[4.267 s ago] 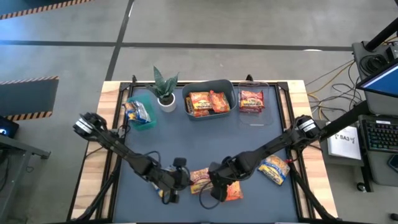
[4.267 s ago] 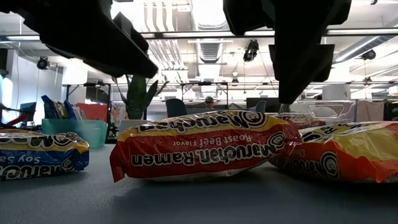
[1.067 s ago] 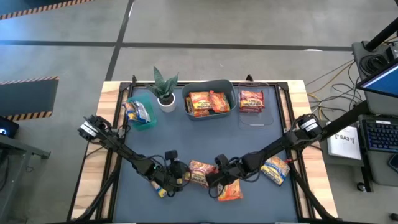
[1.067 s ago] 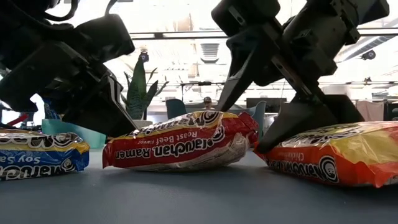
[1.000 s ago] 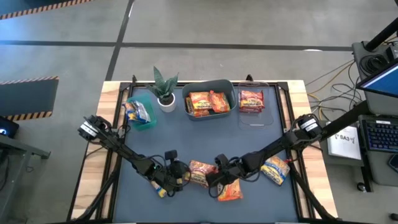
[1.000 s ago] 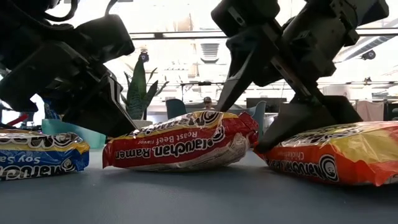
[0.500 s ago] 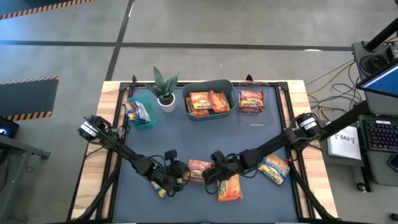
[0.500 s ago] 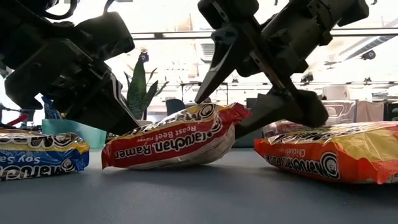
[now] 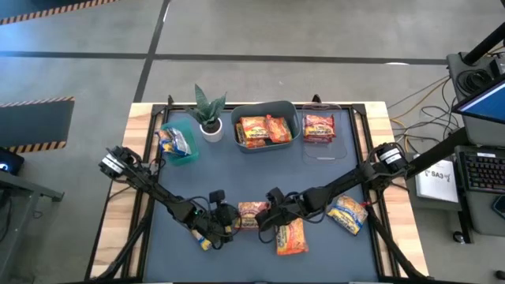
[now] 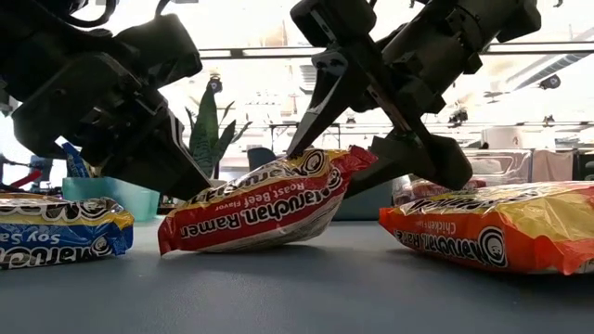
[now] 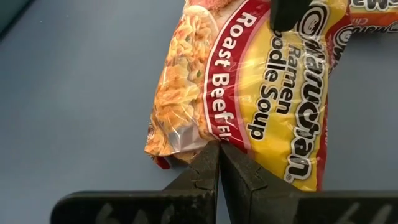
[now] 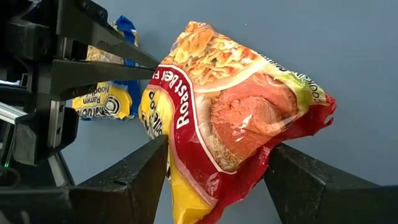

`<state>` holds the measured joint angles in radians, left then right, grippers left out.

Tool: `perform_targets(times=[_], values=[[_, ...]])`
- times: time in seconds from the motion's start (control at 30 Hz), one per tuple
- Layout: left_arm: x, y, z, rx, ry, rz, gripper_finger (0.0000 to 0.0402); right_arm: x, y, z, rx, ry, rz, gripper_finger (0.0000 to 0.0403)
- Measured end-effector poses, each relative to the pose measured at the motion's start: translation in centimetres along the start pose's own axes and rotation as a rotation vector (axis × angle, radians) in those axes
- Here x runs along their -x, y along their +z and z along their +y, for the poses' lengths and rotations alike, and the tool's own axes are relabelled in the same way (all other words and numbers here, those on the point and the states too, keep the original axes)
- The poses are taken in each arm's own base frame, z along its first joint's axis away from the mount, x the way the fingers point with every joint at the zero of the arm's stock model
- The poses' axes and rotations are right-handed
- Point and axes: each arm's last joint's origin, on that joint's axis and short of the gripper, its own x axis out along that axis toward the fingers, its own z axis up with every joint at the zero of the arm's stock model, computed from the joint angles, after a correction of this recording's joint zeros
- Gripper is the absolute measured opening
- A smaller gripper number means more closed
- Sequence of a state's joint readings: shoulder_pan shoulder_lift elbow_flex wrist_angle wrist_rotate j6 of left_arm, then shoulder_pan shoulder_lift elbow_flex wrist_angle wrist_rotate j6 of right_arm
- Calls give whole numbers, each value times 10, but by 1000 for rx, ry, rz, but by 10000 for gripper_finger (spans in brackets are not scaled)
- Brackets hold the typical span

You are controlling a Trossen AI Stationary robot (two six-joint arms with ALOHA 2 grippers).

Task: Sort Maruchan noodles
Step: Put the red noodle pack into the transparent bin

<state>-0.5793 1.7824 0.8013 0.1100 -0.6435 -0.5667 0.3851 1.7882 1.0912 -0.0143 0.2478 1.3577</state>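
A red-and-yellow Roast Beef packet [image 9: 251,214] [image 10: 255,209] sits near the table's front middle, tilted, between my two grippers. My right gripper [image 9: 266,220] [image 12: 214,180] is part open around its right end. My left gripper [image 9: 226,222] [image 11: 218,148] is shut, with its tips at the packet's left end. An orange Chicken packet [image 9: 289,237] [image 10: 492,232] lies flat just right of them. A blue packet [image 10: 56,232] lies flat under the left arm, and another blue-yellow one [image 9: 348,213] lies further right. My left gripper's shut fingertips [image 11: 208,163] touch the crimped edge of the packet's left end [image 11: 186,144], slanting down from the table's left. I cannot tell whether any film is caught between them. My right gripper pinches the packet's right end [image 12: 249,118] across its width, one finger [image 12: 140,171] on each long edge. The fingers slant down from the table's right. That end is lifted clear and the left end [image 10: 176,243] stays on the table.
Along the far edge stand a teal bin [image 9: 186,158] with blue packets, a potted plant [image 9: 209,110], a grey bin [image 9: 264,143] with orange packets and a clear bin [image 9: 321,150] with a red packet. Bare blue mat lies between the bins and the grippers.
My right gripper has moved toward the table's far edge and a little to the left, taking the Roast Beef packet's right end with it. The packet has gone from lying flat to tilted, its left end staying on the table by the left gripper.
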Motion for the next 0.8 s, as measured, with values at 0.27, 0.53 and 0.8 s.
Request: perform_targets(times=[0.27, 0.53, 0.8], values=[[0, -1, 1, 0, 2, -2, 0, 0, 0, 0, 9, 1, 6, 215], [0, -2, 1, 0, 3, -1, 0, 0, -1, 0, 9, 7, 37, 143], [0, 0, 1, 3, 21, -22, 0, 0, -1, 0, 32, 9, 40, 94]])
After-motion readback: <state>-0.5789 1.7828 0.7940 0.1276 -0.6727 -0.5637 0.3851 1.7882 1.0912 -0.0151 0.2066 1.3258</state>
